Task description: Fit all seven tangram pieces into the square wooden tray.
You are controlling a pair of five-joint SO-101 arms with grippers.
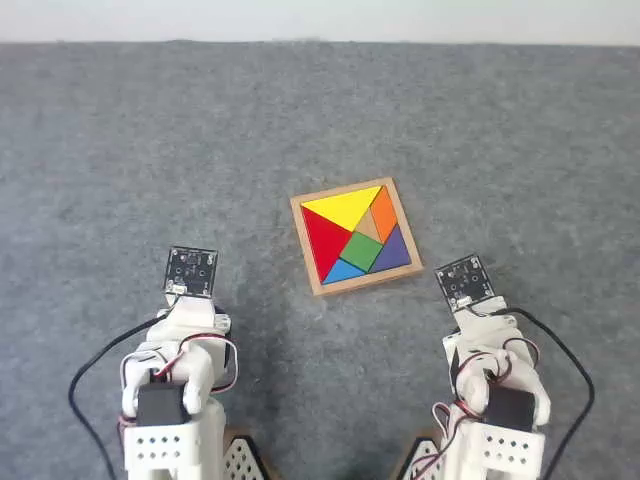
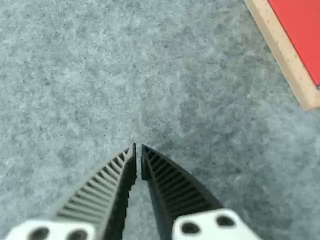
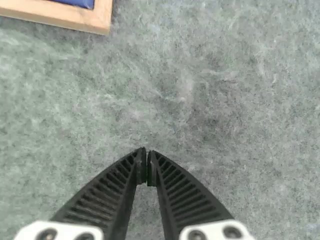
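Grey felt bench [image 1: 150, 130] carries the square wooden tray [image 2: 285, 50] ahead, between left hand [image 2: 138, 150] and right hand [image 3: 146, 152], both clenched empty. Tangram pieces [image 1: 345, 208] seem all fitted; next only check the tan centre triangle [image 1: 368, 226].

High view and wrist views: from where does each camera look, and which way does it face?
High view: fixed overhead, facing down on the grey mat and wooden tray; left arm and right arm show at the near edge.
Left wrist view: on the left wrist, facing along the shut left tool onto the mat; tray rim and red piece beyond.
Right wrist view: on the right wrist, facing along the shut right tool onto the mat; a tray corner beyond.
Shared: all three show tray and mat.
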